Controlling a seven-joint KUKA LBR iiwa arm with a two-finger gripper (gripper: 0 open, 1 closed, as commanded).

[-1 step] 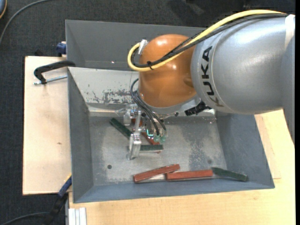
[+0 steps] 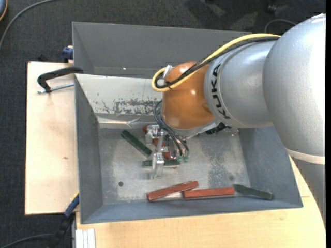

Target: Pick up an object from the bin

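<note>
End effector is low over the bin floor, mid-bin, fingers spread wide, nothing clearly clamped. Green bar lies just to its left, long axis diagonal from upper-left down to lower-right, with the lower-right end stopping just left of the fingers. Can't tell if they touch it. The fingers look set roughly across that axis, so closing a little further left should catch the bar by its end; an off-centre grip may let it swing. Red bars sit end to end by the near wall.
</note>
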